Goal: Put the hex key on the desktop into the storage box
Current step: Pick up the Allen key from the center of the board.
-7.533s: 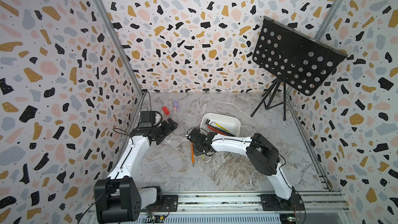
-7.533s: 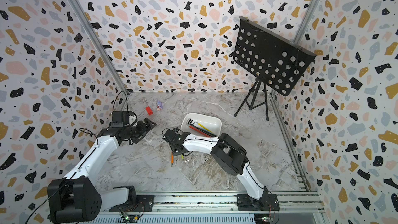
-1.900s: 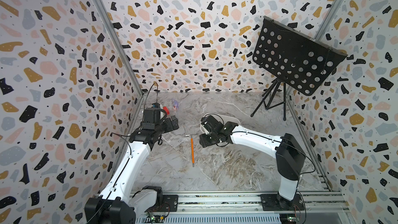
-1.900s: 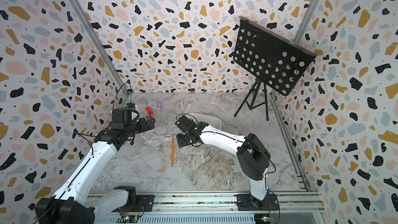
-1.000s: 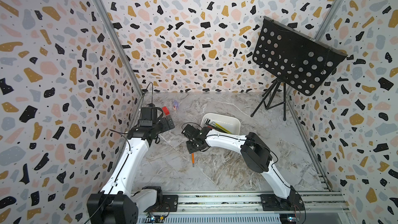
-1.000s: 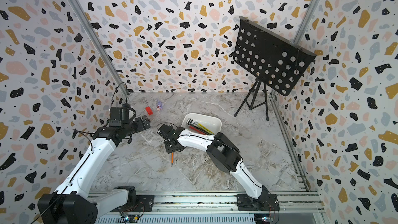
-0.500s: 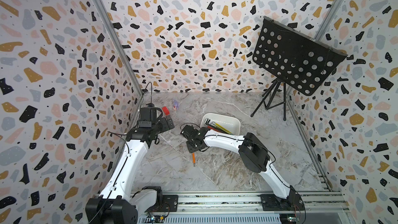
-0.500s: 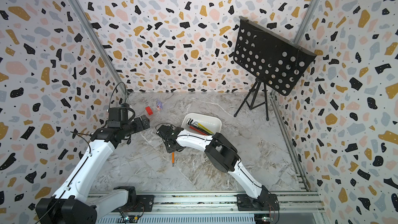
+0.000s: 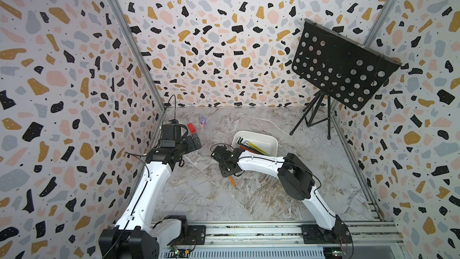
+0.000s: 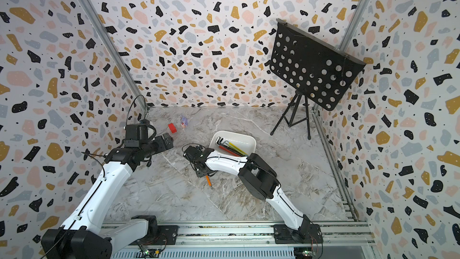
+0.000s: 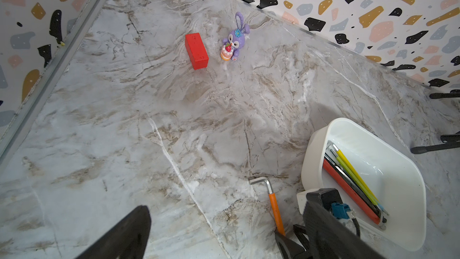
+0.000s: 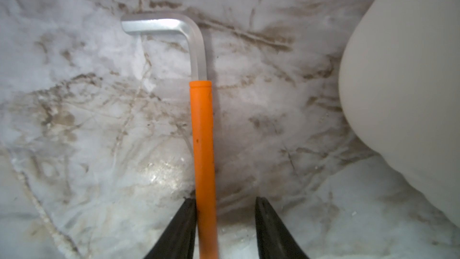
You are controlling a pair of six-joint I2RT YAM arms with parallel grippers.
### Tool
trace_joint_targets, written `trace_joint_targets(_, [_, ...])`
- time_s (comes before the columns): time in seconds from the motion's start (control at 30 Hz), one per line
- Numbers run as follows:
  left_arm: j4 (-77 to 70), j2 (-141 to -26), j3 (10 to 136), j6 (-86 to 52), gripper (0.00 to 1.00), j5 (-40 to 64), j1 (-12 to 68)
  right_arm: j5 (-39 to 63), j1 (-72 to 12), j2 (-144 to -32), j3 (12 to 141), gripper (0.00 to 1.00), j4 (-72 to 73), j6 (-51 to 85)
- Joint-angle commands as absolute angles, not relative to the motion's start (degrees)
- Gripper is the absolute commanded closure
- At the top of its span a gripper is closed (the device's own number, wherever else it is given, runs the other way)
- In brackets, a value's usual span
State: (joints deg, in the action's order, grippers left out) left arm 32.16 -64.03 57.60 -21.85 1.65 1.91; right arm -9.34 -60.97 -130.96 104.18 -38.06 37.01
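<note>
Straddling the L-shaped steel hex key with the orange sleeve (image 12: 202,133), the right gripper (image 12: 224,199) now sits low on the grey-and-white marble-patterned desktop (image 9: 249,203); about two seconds ago it stood nearer the box, and the key lay wholly uncovered. In both top views only the key's near end (image 9: 232,181) shows below the wrist.

Jaw state, right wrist view: apart; one fingertip (image 12: 189,210) touches the sleeve; the opposite one stands clear, with bare marble between. The key is therefore enclosed but not clamped; it lies flat on the desktop, not lifted.

The shallow white glossy storage box (image 9: 256,133) stands just beside the gripper; it already holds several long keys, yellow, red and dark (image 9: 251,147).

The left gripper (image 9: 194,143) hovers near the left wall, fingers wide apart in its wrist view, holding nothing; it has barely shifted over the last second.

Meaning for the task: approach appears complete; the grasp is the step in hand. Next requirement, as judged: close fully on the sleeve; lift clear of the box rim; release inside. Risk: with contact on one side only, the closing finger may push the key sideways or roll it.
</note>
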Motion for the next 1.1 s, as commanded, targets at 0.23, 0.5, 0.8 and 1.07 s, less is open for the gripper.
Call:
trace_joint_targets(0.23, [31.64,-64.33,58.62,-21.97,0.00,2.35,1.54,-5.64,-60.81,-130.88,99.96,0.66,-37.63,36.32])
trace_joint_targets(0.5, [31.65,-65.01,58.71,-22.00,0.00,2.63,1.55,-9.29,-60.79,-126.99,93.90,0.85,-36.44,36.22])
trace_joint_targets(0.8, [31.68,-65.78,58.62,-22.09,0.00,3.89,1.54,-11.83,-60.81,-119.61,90.27,1.00,-37.18,33.34])
trace_joint_targets(1.07, [31.64,-66.71,58.58,-22.14,0.00,6.52,1.57,-12.96,-60.79,-110.92,89.42,1.00,-37.20,29.40])
